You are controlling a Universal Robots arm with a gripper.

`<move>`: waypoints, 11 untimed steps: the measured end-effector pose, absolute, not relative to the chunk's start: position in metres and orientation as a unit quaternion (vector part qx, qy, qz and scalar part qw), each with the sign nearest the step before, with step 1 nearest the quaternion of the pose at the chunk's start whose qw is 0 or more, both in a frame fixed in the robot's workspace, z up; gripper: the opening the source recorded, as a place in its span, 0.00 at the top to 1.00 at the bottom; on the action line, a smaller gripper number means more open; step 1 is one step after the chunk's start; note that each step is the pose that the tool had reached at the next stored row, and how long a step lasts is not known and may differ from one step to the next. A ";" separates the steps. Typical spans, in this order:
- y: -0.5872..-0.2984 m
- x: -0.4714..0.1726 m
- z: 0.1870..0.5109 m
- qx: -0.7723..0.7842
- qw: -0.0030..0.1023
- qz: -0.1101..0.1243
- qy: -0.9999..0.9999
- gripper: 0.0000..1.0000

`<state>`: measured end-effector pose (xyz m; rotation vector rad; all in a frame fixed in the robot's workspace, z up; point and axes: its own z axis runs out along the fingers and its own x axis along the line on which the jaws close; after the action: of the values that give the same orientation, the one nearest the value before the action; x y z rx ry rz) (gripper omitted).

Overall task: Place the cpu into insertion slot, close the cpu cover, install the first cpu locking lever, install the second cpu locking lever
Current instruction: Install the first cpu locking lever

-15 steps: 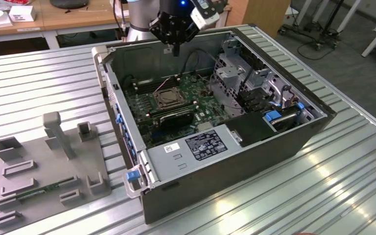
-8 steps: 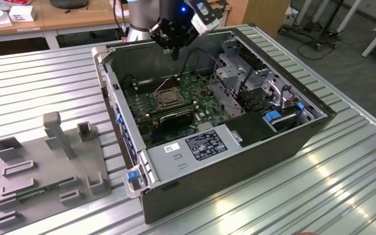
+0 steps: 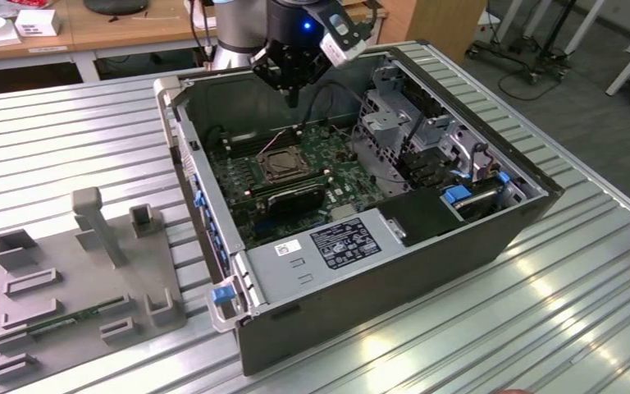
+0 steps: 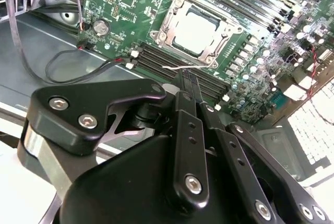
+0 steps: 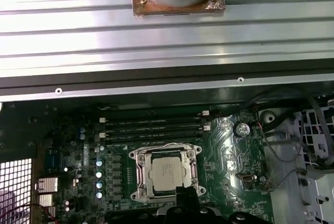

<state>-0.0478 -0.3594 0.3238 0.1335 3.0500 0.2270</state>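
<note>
One arm (image 3: 235,37) carries one hand (image 3: 291,97). One open computer case (image 3: 403,263) lies on the surface (image 3: 75,123) and holds one green motherboard (image 3: 331,176). That board has one insertion slot (image 3: 279,167), one cpu (image 5: 166,173), one cpu cover (image 5: 142,174) and one round coin battery (image 5: 241,128). One grey fixture tray (image 3: 75,287) sits beside the case. The long black memory slots are too tightly packed to count surely.
</note>
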 end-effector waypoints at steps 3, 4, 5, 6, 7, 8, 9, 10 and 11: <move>-0.359 -0.048 0.324 0.044 0.040 0.074 0.995 0.89; -0.359 -0.048 0.324 0.044 0.040 0.074 0.995 0.89; -0.359 -0.048 0.323 0.044 0.040 0.074 0.995 0.89; -0.359 -0.048 0.321 0.044 0.040 0.074 0.995 0.89; -0.359 -0.048 0.319 0.043 0.040 0.074 0.996 0.89; -0.359 -0.048 0.318 0.043 0.040 0.074 0.996 0.89; -0.359 -0.048 0.316 0.043 0.040 0.074 0.996 0.89; -0.359 -0.048 0.314 0.044 0.040 0.074 0.996 0.89; -0.359 -0.048 0.312 0.044 0.040 0.074 0.996 0.89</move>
<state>-0.0478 -0.3595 0.3123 0.1333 3.0499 0.2260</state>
